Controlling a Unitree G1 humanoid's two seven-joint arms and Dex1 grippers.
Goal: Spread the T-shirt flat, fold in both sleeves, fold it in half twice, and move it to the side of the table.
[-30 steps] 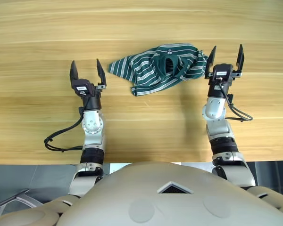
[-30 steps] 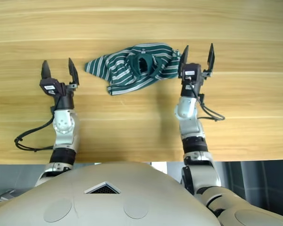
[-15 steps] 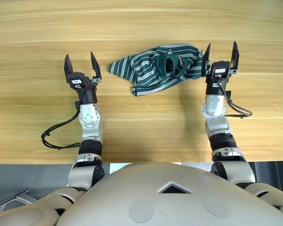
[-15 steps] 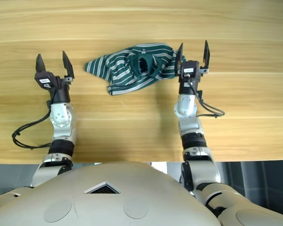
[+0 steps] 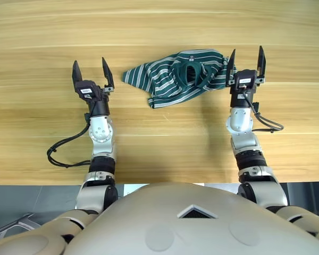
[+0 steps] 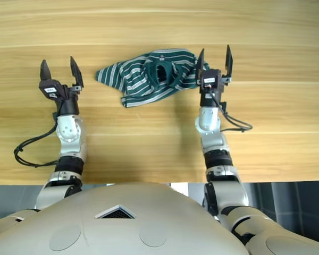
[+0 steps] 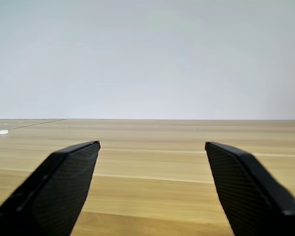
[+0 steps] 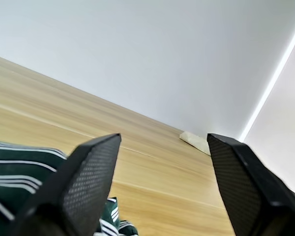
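We see the striped T-shirt (image 5: 179,75) crumpled on the table (image 5: 159,26) (collar up) between our spread left gripper (image 5: 89,70) and spread right gripper (image 5: 245,57).

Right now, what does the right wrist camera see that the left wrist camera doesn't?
The right wrist view has the striped T-shirt beside the right claw and a pale block by the wall. The left wrist view has a small white disc past the left claw. Both share an open claw, the wooden table and wall.
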